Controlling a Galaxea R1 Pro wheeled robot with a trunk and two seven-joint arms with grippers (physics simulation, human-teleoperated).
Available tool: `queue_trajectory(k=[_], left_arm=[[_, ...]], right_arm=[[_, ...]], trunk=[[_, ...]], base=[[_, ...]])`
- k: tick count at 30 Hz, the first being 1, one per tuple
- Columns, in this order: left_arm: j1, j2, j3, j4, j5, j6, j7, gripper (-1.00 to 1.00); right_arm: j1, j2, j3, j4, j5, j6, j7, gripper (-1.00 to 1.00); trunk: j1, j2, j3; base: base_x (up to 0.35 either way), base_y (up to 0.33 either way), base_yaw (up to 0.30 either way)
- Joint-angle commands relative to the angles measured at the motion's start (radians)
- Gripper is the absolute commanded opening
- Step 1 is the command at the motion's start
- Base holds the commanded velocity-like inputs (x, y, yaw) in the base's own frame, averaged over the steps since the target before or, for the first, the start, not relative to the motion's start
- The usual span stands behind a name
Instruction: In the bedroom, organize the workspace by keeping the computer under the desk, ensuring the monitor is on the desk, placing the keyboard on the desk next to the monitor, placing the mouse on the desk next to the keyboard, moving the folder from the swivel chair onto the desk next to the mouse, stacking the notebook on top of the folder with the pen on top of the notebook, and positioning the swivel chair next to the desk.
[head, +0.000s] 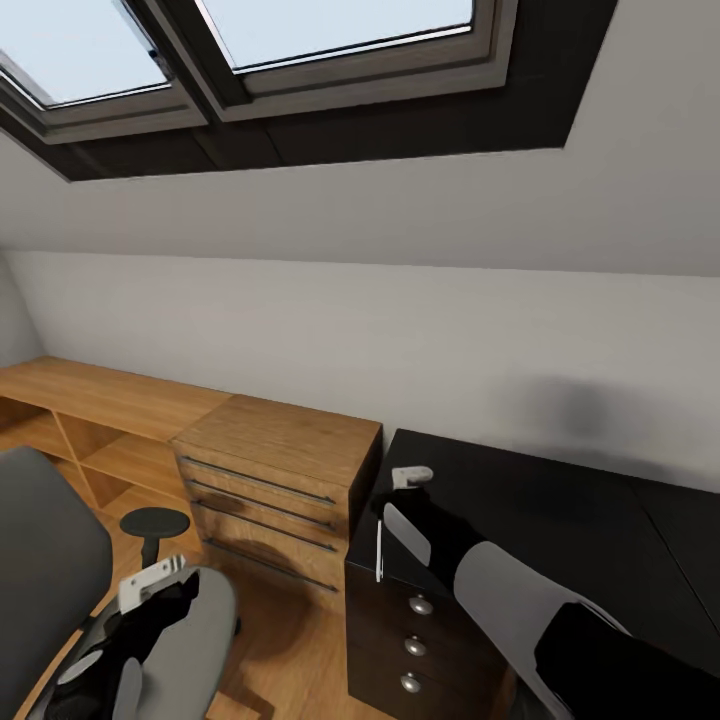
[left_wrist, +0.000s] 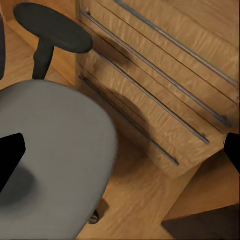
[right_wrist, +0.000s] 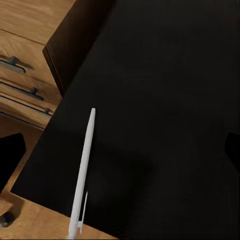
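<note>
Pen (right_wrist: 84, 172) — thin, white, lying on the glossy black tabletop (head: 560, 500) close to its left edge, with its lower end overhanging the rim above the wood floor, as the right wrist view is showing.

Left to right in the head view:

- Swivel chair (head: 50, 560) — grey, standing at the far left; the left gripper (head: 150, 580) is hovering over its seat, fingers spread and holding nothing in the left wrist view.
- Light-wood drawer chest (head: 280, 470) — standing between the chair and the desk, just beside the desk's black drawer unit (head: 415, 640).
- Right gripper (head: 410, 478) — reaching over the tabletop's left end, with the pen showing as a thin white line (head: 379, 550) beside the forearm. The dark finger tips at the edges of the right wrist view are well apart, so the fingers are reading as spread and empty.

Judgement on the step in hand — picking up the pen. The fingers are probably needing to be lowered astride the barrel near its middle and closed across it, not along it. The overhanging end is risking a roll off the edge if nudged.
</note>
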Motion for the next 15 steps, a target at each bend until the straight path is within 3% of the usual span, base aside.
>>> queue_trajectory(k=[1, 4, 5, 13, 15], left_arm=[[0.0, -0.001, -0.005, -0.011, 0.007, 0.014, 0.002, 1.0], [0.0, 0.0, -0.025, -0.037, 0.016, 0.032, 0.002, 1.0], [0.001, 0.0, -0.034, -0.049, 0.047, 0.041, 0.003, 1.0], [0.001, 0.002, -0.037, -0.05, 0.099, 0.045, 0.005, 1.0], [0.001, 0.003, -0.034, -0.05, 0.105, 0.045, 0.005, 1.0]], right_arm=[[-0.002, 0.0, 0.005, 0.002, -0.005, 0.012, -0.006, 1.0], [-0.001, 0.0, 0.004, 0.008, -0.006, 0.034, -0.006, 1.0], [0.0, 0.0, 0.004, 0.013, -0.008, 0.048, -0.007, 1.0], [0.002, 0.0, 0.01, 0.055, -0.011, 0.057, -0.007, 1.0], [0.003, 0.0, 0.011, 0.064, -0.034, 0.081, -0.007, 1.0]], trunk=[[0.0, -0.001, -0.001], [0.0, -0.001, -0.001], [0.0, -0.001, -0.001], [0.0, -0.001, -0.001], [0.0, -0.001, -0.001]], base=[[0.0, 0.0, 0.0], [0.0, 0.0, 0.0], [0.0, 0.0, 0.0], [0.0, 0.0, 0.0], [0.0, 0.0, 0.0]])
